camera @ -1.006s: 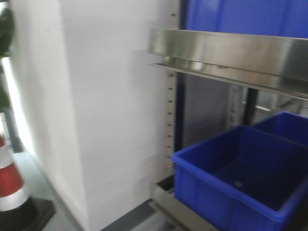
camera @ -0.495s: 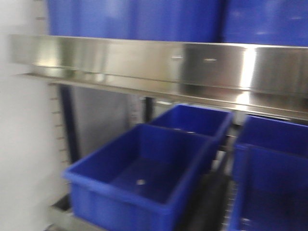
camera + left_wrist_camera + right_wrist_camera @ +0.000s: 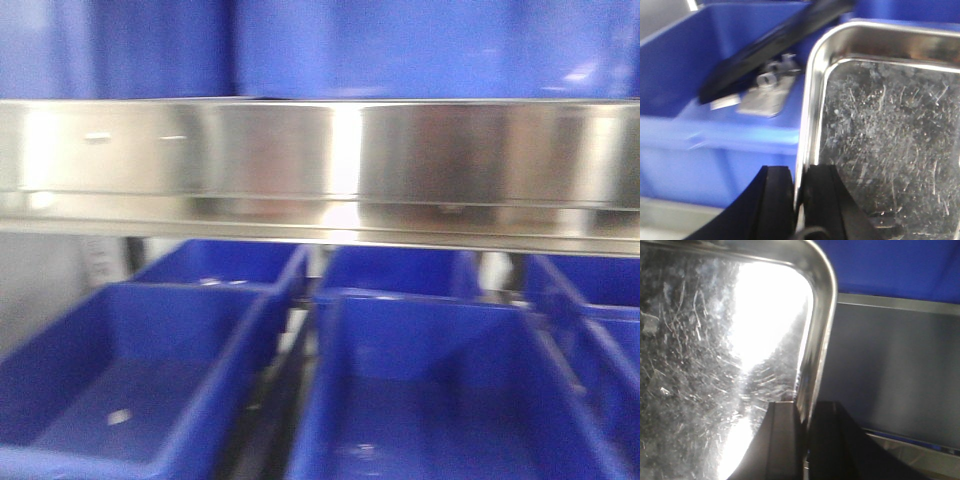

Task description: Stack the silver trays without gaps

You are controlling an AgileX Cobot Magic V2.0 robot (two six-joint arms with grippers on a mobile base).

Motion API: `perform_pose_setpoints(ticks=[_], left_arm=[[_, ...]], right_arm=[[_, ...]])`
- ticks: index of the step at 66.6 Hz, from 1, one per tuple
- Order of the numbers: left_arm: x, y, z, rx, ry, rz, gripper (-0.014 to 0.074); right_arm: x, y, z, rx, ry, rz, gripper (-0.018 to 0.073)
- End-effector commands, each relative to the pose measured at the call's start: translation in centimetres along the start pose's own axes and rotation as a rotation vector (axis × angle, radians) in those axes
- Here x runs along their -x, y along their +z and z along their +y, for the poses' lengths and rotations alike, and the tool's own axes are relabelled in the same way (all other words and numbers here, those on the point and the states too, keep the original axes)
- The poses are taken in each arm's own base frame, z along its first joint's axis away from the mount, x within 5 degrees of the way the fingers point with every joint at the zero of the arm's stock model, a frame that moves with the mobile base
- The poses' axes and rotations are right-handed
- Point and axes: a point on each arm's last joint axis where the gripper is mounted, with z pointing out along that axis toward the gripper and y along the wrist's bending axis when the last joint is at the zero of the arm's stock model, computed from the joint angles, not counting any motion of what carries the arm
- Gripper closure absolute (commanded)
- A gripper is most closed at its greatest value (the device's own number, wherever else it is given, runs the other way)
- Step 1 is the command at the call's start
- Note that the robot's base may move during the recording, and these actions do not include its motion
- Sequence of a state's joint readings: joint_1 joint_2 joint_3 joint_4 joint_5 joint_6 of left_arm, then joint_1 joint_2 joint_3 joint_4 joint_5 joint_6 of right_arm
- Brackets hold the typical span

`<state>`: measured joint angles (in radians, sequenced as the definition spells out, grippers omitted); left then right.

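Observation:
In the left wrist view a scratched silver tray [image 3: 890,130] fills the right half, and my left gripper [image 3: 799,200] is shut on its left rim, one black finger inside the tray and one outside. The right wrist view shows a silver tray [image 3: 690,365] with strong glare on its floor. My right gripper [image 3: 804,440] is shut on that tray's right rim near a rounded corner. I cannot tell whether both grippers hold the same tray. No tray or gripper shows in the front view.
A broad shiny steel shelf rail [image 3: 320,160] crosses the front view, with blue bins [image 3: 400,45] above and open blue bins [image 3: 120,380] below. Left of the held tray, a blue bin [image 3: 670,90] holds a black flat object [image 3: 765,45] and a metal part [image 3: 767,92]. A dark grey panel [image 3: 890,370] lies right of the right gripper.
The front view has swung right, from the white wall and shelf post to squarely facing the shelf rail and the rows of blue bins.

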<state>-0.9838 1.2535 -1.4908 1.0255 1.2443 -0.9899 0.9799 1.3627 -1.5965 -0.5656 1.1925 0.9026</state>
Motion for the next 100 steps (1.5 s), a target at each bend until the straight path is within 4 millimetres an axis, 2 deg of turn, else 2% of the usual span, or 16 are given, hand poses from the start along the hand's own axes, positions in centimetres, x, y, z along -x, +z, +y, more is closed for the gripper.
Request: perform_pose_setpoints(ticks=[1, 100], left_arm=[[0.17, -0.06, -1.62, -0.123, -0.006, -0.037, 0.0606], [0.38, -0.09, -1.79, -0.142, -0.003, -0.060, 0.0606]], right_arm=[[0.92, -0.56, 2.42, 0.232, -0.003, -0.120, 0.0583], [0.92, -0.56, 2.42, 0.232, -0.003, -0.120, 0.0583]])
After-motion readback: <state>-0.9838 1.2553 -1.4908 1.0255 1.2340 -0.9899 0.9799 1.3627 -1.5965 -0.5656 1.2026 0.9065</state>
